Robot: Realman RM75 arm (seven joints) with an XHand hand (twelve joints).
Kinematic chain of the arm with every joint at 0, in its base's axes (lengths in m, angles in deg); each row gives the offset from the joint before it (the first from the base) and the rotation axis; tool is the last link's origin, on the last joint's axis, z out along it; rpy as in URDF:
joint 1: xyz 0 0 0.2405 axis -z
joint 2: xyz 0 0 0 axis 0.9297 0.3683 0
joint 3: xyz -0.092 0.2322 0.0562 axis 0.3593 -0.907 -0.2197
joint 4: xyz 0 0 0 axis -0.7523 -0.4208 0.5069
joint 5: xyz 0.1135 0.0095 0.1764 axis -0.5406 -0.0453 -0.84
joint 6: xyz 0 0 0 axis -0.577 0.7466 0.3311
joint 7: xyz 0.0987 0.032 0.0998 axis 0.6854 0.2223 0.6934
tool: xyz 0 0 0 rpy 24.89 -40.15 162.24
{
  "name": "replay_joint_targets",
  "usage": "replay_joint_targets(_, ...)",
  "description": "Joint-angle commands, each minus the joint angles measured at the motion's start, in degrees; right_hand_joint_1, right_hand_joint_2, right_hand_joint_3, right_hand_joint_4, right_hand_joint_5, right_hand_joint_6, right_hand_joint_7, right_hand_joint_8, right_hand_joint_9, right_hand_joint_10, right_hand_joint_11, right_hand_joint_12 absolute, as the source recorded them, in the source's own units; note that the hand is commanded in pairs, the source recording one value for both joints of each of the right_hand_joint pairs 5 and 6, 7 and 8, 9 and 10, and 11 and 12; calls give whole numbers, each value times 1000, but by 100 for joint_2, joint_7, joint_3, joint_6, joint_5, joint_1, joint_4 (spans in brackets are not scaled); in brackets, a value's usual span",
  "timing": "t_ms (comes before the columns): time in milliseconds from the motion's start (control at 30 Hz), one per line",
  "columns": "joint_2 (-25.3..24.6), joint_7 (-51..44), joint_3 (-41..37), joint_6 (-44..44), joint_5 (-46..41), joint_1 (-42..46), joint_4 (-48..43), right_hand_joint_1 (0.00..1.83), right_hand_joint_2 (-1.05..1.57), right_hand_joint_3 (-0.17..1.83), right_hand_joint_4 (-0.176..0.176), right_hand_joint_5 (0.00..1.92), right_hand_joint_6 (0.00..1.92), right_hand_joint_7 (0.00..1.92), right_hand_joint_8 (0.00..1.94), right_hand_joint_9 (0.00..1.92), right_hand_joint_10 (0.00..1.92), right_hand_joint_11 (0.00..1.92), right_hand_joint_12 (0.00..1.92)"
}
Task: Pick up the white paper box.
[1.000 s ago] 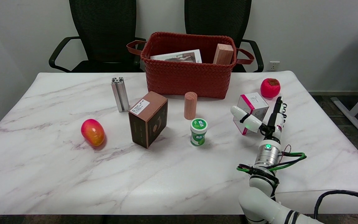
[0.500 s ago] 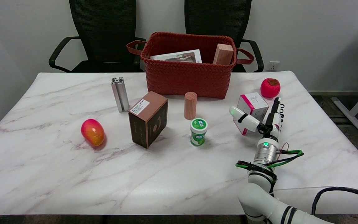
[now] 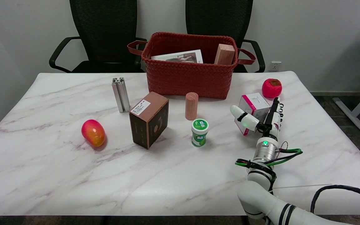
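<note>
right hand (image 3: pixel 259 120) is spread wide around the white paper box (image 3: pixel 253 110), holding nothing yet. box sits on the desk (image 3: pixel 73 175) near the red fruit (image 3: pixel 272 88); an uneven squeeze could tip it over.

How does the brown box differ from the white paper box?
The brown box is dark with a white label; the white paper box has a pink edge. The brown box looks bigger. The right hand brackets the white paper box; the brown box stands alone. Both stand on the table.
</note>
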Motion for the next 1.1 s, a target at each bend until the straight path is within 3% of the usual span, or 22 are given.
replay_joint_targets(33,-61,562,121,42,22,-94,197,1106,328,265,0,0,0,1,1,91,91,0,0)
replay_joint_targets(267,-61,671,151,42,22,-86,228,1105,385,250,0,0,0,113,113,180,180,49,49)
replay_joint_targets(567,-61,695,151,27,22,-94,228,1118,481,270,0,40,40,671,671,562,562,387,387)
replay_joint_targets(700,-61,887,151,42,65,-94,269,1119,488,275,0,369,369,843,843,689,689,463,463)
replay_joint_targets(800,-62,895,159,25,86,-86,283,1131,521,272,0,870,870,1063,1063,829,829,565,565)
replay_joint_targets(900,-69,895,159,-6,86,-85,283,1124,552,272,0,1153,1153,1212,1212,918,918,649,649)
replay_joint_targets(1100,-69,895,159,-6,102,-79,283,1145,598,292,0,1441,1441,1334,1334,1021,1021,727,727)
